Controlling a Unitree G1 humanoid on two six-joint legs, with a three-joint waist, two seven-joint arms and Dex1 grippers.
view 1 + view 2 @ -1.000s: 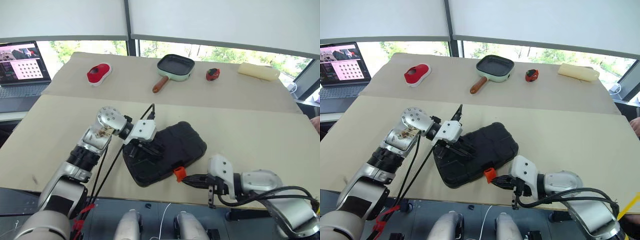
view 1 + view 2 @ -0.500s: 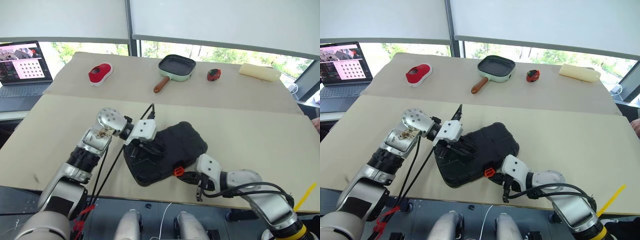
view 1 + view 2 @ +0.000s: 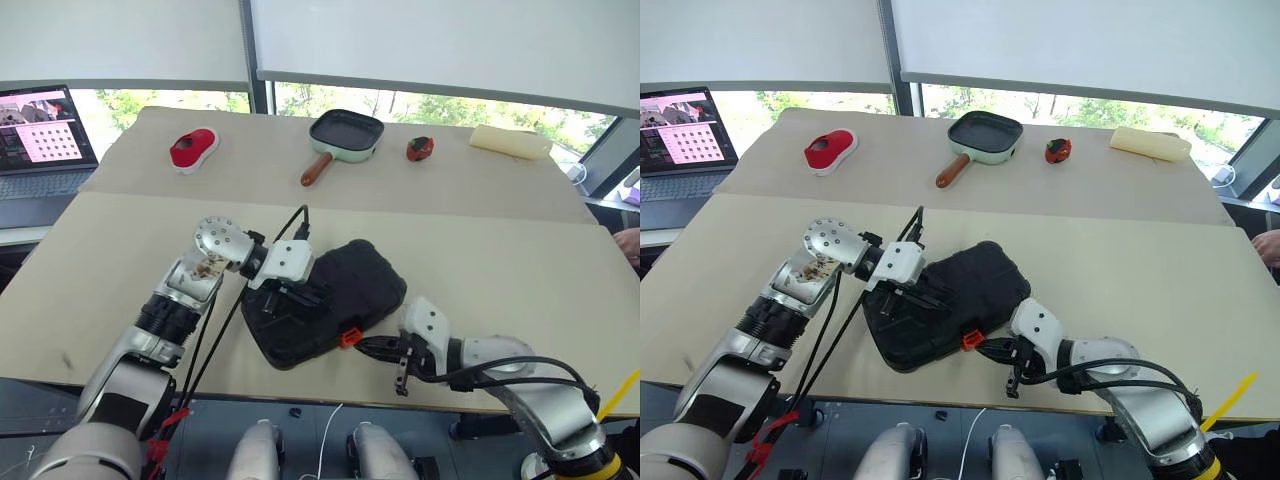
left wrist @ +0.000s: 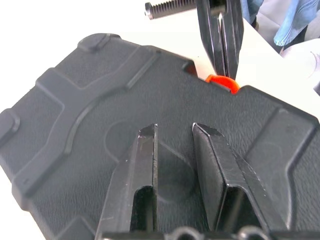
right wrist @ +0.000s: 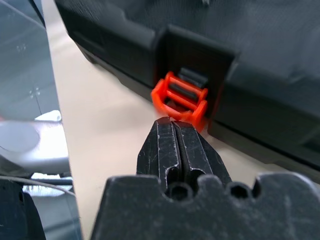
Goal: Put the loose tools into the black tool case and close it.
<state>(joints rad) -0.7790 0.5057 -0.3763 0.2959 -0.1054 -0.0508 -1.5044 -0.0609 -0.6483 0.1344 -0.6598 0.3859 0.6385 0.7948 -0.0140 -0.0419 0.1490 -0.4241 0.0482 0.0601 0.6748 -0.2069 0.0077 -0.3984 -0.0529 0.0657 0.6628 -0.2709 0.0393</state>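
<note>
Black ribbed plastic marks the black tool case (image 3: 323,313), which lies shut and askew near the front edge of the beige table (image 3: 500,260) in the head views, its orange latch (image 3: 349,337) on the side facing the robot. There the left gripper (image 3: 303,297) rests over the lid, while the right gripper (image 3: 372,346) points at the latch from just beside it. Farther back on the table sit a green-rimmed pan (image 3: 347,133), a red object (image 3: 193,148), a small red-and-black object (image 3: 420,148) and a pale roll (image 3: 510,142); a laptop (image 3: 35,140) stands off the table's left side. In the left wrist view the left gripper's two fingers (image 4: 140,175) stand slightly apart with nothing between them, their tips down against the case lid, and the right gripper's closed tips come down just beside the latch. In the right wrist view the right gripper's fingers (image 5: 172,145) are pressed tightly together, their tips right at the lower edge of the latch; whether they touch it I cannot tell.
</note>
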